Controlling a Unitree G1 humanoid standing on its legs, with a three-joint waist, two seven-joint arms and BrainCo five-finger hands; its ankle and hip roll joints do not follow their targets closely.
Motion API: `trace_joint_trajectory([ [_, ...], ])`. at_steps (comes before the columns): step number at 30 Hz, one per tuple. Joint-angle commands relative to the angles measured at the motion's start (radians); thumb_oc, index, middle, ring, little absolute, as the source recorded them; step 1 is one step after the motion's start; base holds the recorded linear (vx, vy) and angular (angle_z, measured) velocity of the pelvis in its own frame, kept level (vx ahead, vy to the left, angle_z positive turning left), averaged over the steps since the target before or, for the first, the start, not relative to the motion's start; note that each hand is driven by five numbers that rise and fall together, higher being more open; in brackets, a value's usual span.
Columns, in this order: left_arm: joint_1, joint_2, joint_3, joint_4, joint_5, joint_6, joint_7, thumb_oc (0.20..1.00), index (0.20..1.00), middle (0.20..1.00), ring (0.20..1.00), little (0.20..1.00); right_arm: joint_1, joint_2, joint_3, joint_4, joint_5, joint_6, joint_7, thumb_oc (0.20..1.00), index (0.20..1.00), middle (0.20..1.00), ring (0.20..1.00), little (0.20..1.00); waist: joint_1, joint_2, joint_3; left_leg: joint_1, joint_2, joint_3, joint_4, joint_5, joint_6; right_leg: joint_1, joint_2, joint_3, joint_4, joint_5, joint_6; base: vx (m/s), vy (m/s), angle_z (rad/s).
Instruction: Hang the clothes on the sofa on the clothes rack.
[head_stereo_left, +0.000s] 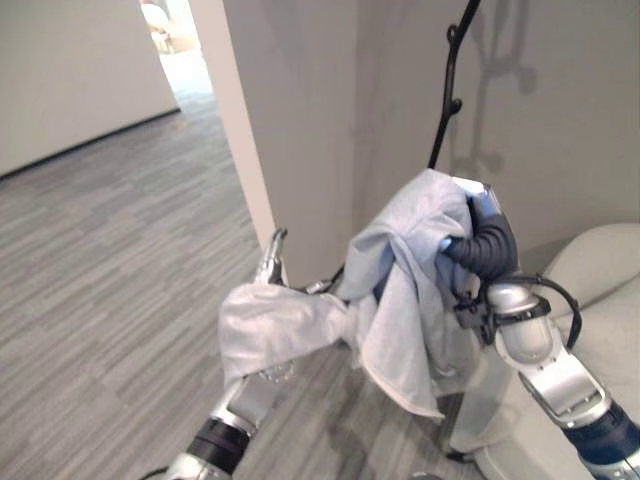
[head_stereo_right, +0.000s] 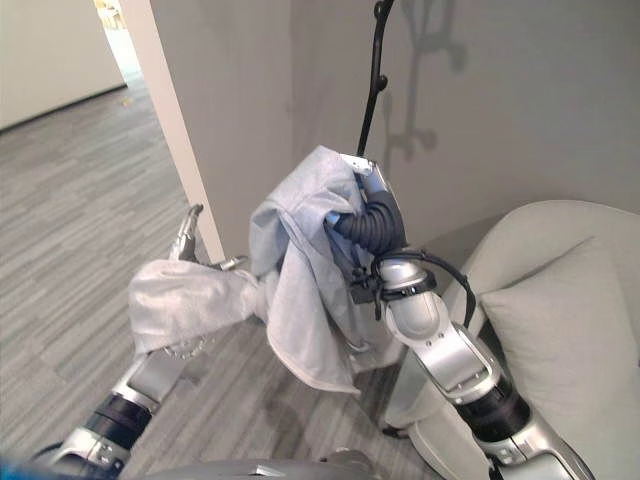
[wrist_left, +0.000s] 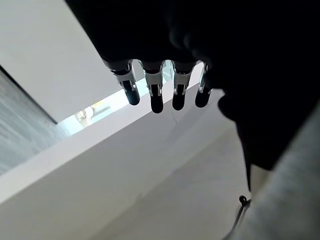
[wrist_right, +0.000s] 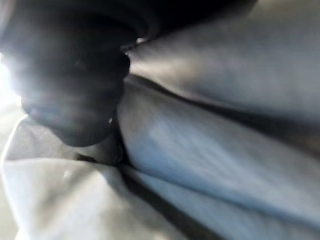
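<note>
A pale grey garment (head_stereo_left: 405, 290) hangs in the air between both arms, off the sofa (head_stereo_right: 560, 330) and not yet on the clothes rack (head_stereo_left: 448, 90). Its bulk is bunched high around the right robot hand (head_stereo_left: 485, 235), which is raised in front of the rack's black pole; the cloth drapes over the hand's dark ribbed cover and falls in long folds below it. The right wrist view shows folds of the same fabric pressed close against the cover, and the fingers are buried in the cloth, so I cannot tell whether they are curled or straight.

A sleeve-like part of the garment stretches down and across to the left robot hand (head_stereo_right: 187, 240), lying over its palm and wrist. That hand's fingers (wrist_left: 156, 95) point upward, straight and side by side, in front of the white wall corner (head_stereo_left: 245, 150), so it is spread flat and the cloth rests on it.

The black rack stands against the grey wall, just behind the raised garment. The light grey sofa with its cushion (head_stereo_right: 565, 345) sits on the robot's right, and grey striped carpet (head_stereo_left: 100, 270) covers the floor.
</note>
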Motion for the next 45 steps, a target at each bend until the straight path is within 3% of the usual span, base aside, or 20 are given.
trace_joint_trajectory([
  [1, -0.056, 0.056, 0.074, -0.094, 0.048, -0.061, 0.067, 1.0, 1.0, 1.0, 1.0, 1.0, -0.034, 0.0, -0.139, -0.033, -0.118, -0.035, -0.098, 0.2, 0.2, 0.2, 0.2, 0.2, -0.003, -0.028, -0.015, 0.032, 0.165, 0.083, 0.146, -0.068, 0.038, 0.069, 0.022, 0.042, -0.175, 0.053, 0.046, 0.27, 0.11, -0.2],
  [3, -0.068, 0.069, 0.112, -0.113, 0.063, -0.051, 0.089, 1.0, 1.0, 1.0, 1.0, 1.0, -0.031, -0.01, -0.178, -0.022, -0.151, -0.032, -0.115, 0.2, 0.2, 0.2, 0.2, 0.2, 0.004, -0.024, -0.023, 0.028, 0.156, 0.072, -0.008, -0.094, 0.057, 0.082, 0.016, 0.074, -0.19, 0.049, 0.062, 0.16, 0.129, -0.14],
  [4, -0.067, 0.069, 0.112, -0.114, 0.063, -0.051, 0.089, 1.0, 1.0, 1.0, 1.0, 1.0, -0.031, -0.01, -0.178, -0.022, -0.152, -0.032, -0.115, 0.2, 0.2, 0.2, 0.2, 0.2, 0.005, -0.027, -0.023, 0.034, 0.152, 0.075, -0.018, -0.09, 0.058, 0.082, 0.014, 0.075, -0.191, 0.05, 0.063, 0.28, 0.24, -0.32],
  [5, -0.086, 0.093, 0.153, -0.118, 0.078, -0.037, 0.11, 1.0, 1.0, 1.0, 1.0, 1.0, -0.046, -0.006, -0.221, -0.007, -0.167, -0.037, -0.127, 0.2, 0.2, 0.2, 0.2, 0.2, 0.027, 0.0, -0.034, 0.004, 0.123, -0.034, -0.263, 0.031, 0.023, 0.118, 0.029, 0.128, -0.206, 0.029, 0.071, 0.31, 0.235, -0.25],
  [7, -0.114, 0.105, 0.16, -0.101, 0.083, -0.041, 0.115, 1.0, 1.0, 1.0, 1.0, 1.0, -0.075, -0.012, -0.237, 0.02, -0.172, -0.039, -0.148, 0.2, 0.2, 0.2, 0.2, 0.2, 0.042, 0.007, -0.027, -0.028, 0.119, -0.105, -0.388, 0.103, -0.001, 0.147, 0.031, 0.159, -0.209, 0.013, 0.077, 0.3, 0.209, -0.6],
  [10, -0.136, 0.103, 0.162, -0.101, 0.081, -0.043, 0.105, 1.0, 1.0, 1.0, 1.0, 1.0, -0.103, -0.028, -0.254, 0.025, -0.202, -0.028, -0.167, 0.2, 0.2, 0.2, 0.2, 0.2, 0.05, 0.018, -0.026, -0.045, 0.117, -0.119, -0.446, 0.151, -0.02, 0.185, 0.035, 0.191, -0.205, -0.008, 0.086, 0.17, 0.115, -0.59],
  [13, -0.133, 0.088, 0.153, -0.088, 0.097, -0.044, 0.084, 1.0, 1.0, 1.0, 1.0, 1.0, -0.1, -0.042, -0.28, 0.016, -0.246, -0.015, -0.173, 0.2, 0.2, 0.2, 0.2, 0.2, 0.057, 0.037, -0.059, -0.008, 0.113, -0.127, -0.43, 0.155, -0.011, 0.216, 0.019, 0.226, -0.209, -0.011, 0.106, 0.29, 0.25, -0.58],
  [16, -0.139, 0.096, 0.127, -0.083, 0.082, -0.051, 0.032, 1.0, 1.0, 1.0, 1.0, 1.0, -0.103, -0.045, -0.31, 0.039, -0.309, 0.036, -0.183, 0.2, 0.2, 0.2, 0.2, 0.2, 0.055, 0.017, -0.099, 0.019, 0.07, -0.088, -0.383, 0.098, 0.029, 0.226, -0.045, 0.256, -0.179, -0.008, 0.14, 0.41, 0.349, -0.69],
  [20, -0.178, 0.114, 0.102, -0.073, 0.066, -0.043, -0.001, 1.0, 1.0, 1.0, 1.0, 1.0, -0.143, -0.056, -0.323, 0.094, -0.348, 0.08, -0.199, 0.2, 0.2, 0.2, 0.2, 0.2, 0.054, 0.009, -0.114, 0.052, 0.028, -0.061, -0.386, 0.066, 0.074, 0.201, -0.077, 0.278, -0.114, 0.014, 0.165, 0.16, 0.223, -0.09],
  [21, -0.227, 0.116, 0.083, -0.052, 0.054, -0.033, -0.008, 1.0, 1.0, 1.0, 1.0, 1.0, -0.193, -0.057, -0.311, 0.133, -0.379, 0.107, -0.217, 0.2, 0.2, 0.2, 0.2, 0.2, 0.053, 0.011, -0.113, 0.077, 0.003, -0.045, -0.391, 0.047, 0.1, 0.171, -0.097, 0.276, -0.037, 0.038, 0.178, 0.11, 0.242, 0.07],
  [25, -0.332, 0.134, 0.064, -0.015, 0.037, -0.013, -0.008, 1.0, 1.0, 1.0, 1.0, 1.0, -0.313, -0.068, -0.276, 0.225, -0.403, 0.156, -0.233, 0.2, 0.2, 0.2, 0.2, 0.2, 0.052, 0.036, -0.092, 0.149, -0.027, -0.013, -0.42, 0.02, 0.146, 0.087, -0.143, 0.202, 0.195, 0.128, 0.175, 0.1, 0.267, -0.1],
  [28, -0.383, 0.137, 0.079, -0.002, 0.031, 0.002, -0.004, 1.0, 1.0, 1.0, 1.0, 1.0, -0.362, -0.071, -0.26, 0.277, -0.393, 0.169, -0.242, 0.2, 0.2, 0.2, 0.2, 0.2, 0.054, 0.036, -0.093, 0.2, -0.048, 0.009, -0.445, -0.003, 0.159, 0.06, -0.181, 0.118, 0.265, 0.151, 0.172, 0.12, 0.166, -0.21],
  [29, -0.386, 0.137, 0.08, -0.001, 0.031, 0.003, -0.004, 1.0, 1.0, 1.0, 1.0, 1.0, -0.367, -0.071, -0.259, 0.279, -0.393, 0.17, -0.242, 0.2, 0.2, 0.2, 0.2, 0.2, 0.053, 0.036, -0.091, 0.202, -0.049, 0.009, -0.447, -0.003, 0.16, 0.061, -0.183, 0.118, 0.266, 0.15, 0.173, 0.13, 0.086, -0.15],
  [33, -0.421, 0.135, 0.089, -0.008, 0.036, 0.0, -0.02, 1.0, 1.0, 1.0, 1.0, 1.0, -0.435, -0.095, -0.245, 0.293, -0.391, 0.179, -0.23, 0.2, 0.2, 0.2, 0.2, 0.2, 0.055, 0.042, -0.086, 0.23, -0.044, 0.005, -0.468, -0.028, 0.151, 0.001, -0.169, 0.068, 0.174, 0.115, 0.161, 0.11, -0.009, -0.23],
  [35, -0.436, 0.137, 0.093, -0.013, 0.038, 0.002, -0.044, 1.0, 1.0, 1.0, 1.0, 1.0, -0.462, -0.122, -0.248, 0.29, -0.4, 0.187, -0.225, 0.2, 0.2, 0.2, 0.2, 0.2, 0.047, 0.046, -0.077, 0.248, -0.033, -0.009, -0.471, -0.039, 0.14, -0.05, -0.155, 0.064, -0.004, 0.15, 0.166, 0.15, -0.108, -0.21],
  [38, -0.444, 0.131, 0.092, 0.008, 0.037, 0.007, -0.05, 1.0, 1.0, 1.0, 1.0, 1.0, -0.479, -0.13, -0.243, 0.287, -0.413, 0.192, -0.22, 0.2, 0.2, 0.2, 0.2, 0.2, 0.039, 0.04, -0.067, 0.272, -0.027, -0.002, -0.469, -0.055, 0.128, -0.058, -0.154, 0.054, -0.125, 0.201, 0.191, 0.13, -0.088, -0.01],
  [42, -0.455, 0.133, 0.097, 0.025, 0.03, 0.009, -0.048, 1.0, 1.0, 1.0, 1.0, 1.0, -0.482, -0.144, -0.231, 0.295, -0.415, 0.189, -0.203, 0.2, 0.2, 0.2, 0.2, 0.2, 0.033, 0.03, -0.063, 0.292, -0.022, 0.001, -0.458, -0.074, 0.119, -0.055, -0.153, 0.056, -0.18, 0.248, 0.207, 0.11, -0.063, 0.14],
  [45, -0.468, 0.133, 0.099, 0.052, 0.002, 0.013, -0.048, 1.0, 1.0, 1.0, 1.0, 1.0, -0.471, -0.163, -0.211, 0.299, -0.397, 0.178, -0.173, 0.2, 0.2, 0.2, 0.2, 0.2, 0.029, 0.016, -0.075, 0.31, -0.02, -0.003, -0.442, -0.105, 0.111, -0.025, -0.142, 0.076, -0.208, 0.235, 0.206, 0.2, -0.105, 0.04],
])
